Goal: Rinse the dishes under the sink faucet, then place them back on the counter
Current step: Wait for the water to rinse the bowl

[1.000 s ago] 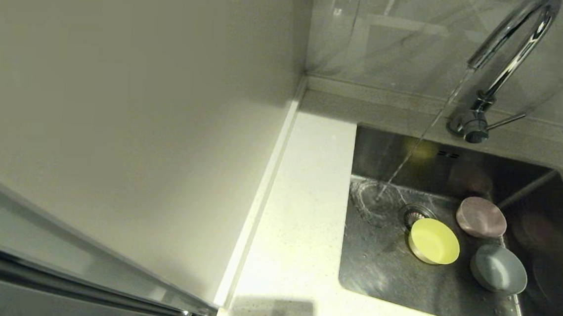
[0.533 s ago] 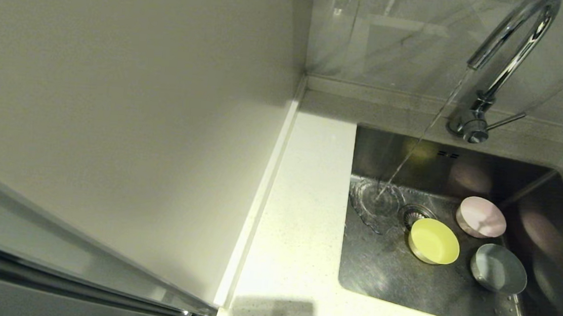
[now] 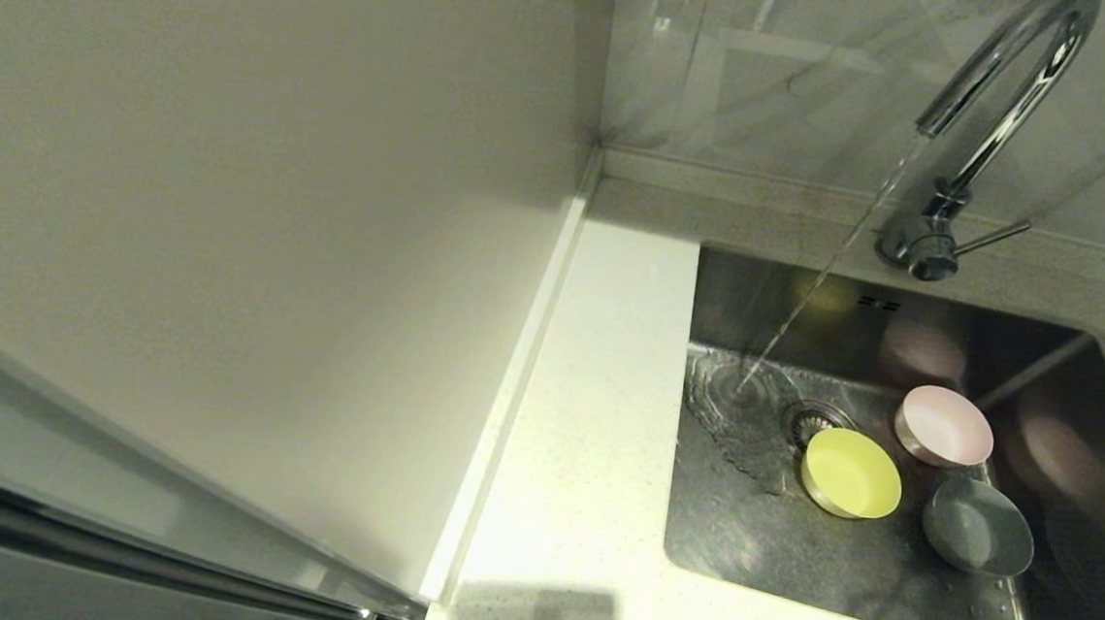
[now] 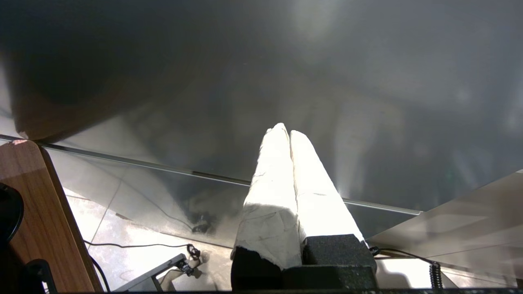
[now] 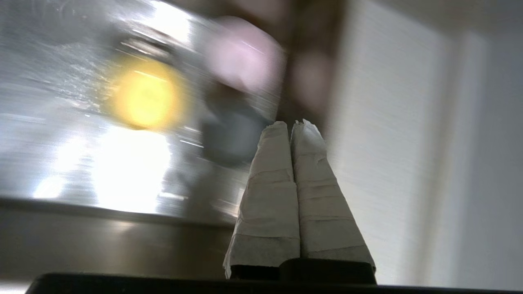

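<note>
Left gripper [image 4: 289,132]: parked low by a steel panel, fingers pressed together, empty. Right gripper [image 5: 292,124]: outside the sink's [image 3: 769,544] near rim, fingers together, empty. On the sink floor, near to far: grey-blue bowl [image 3: 977,525] by the right wall, yellow bowl [image 3: 851,473] beside the drain [image 3: 809,420], pink bowl [image 3: 944,426]. Counter [image 3: 593,420] along the left edge carries no bowl. Faucet [image 3: 990,107] at the back ledge runs; water [image 3: 811,299] lands in the far-left corner.

Both grippers [image 4: 289,132] [image 5: 292,124] empty, jaws pressed together.
</note>
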